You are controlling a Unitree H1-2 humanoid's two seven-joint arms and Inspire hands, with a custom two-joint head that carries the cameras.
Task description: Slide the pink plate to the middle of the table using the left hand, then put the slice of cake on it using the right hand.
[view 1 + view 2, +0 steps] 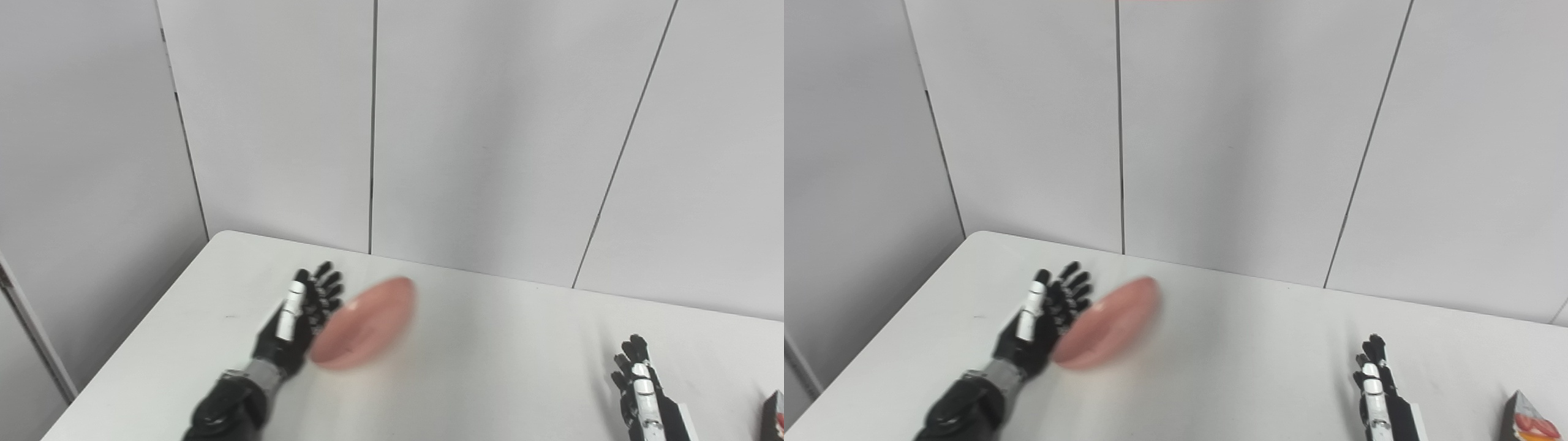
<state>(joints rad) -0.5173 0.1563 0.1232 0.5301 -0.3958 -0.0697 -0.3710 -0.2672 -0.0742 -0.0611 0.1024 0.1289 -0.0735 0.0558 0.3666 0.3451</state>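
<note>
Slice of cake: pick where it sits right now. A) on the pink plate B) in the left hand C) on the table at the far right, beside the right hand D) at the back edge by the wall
C: the slice of cake rests on the table at the far right, just beyond the right hand, well away from the pink plate.

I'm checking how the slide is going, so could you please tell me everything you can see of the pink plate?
The plate is a pink, smooth, oval-looking dish, blurred in both views, so rim detail is unclear. It is tilted up steeply, left of centre, with nothing on it. The left hand, fingers spread, is against its left edge; true contact can't be confirmed through the blur. The right hand is far off.
</note>
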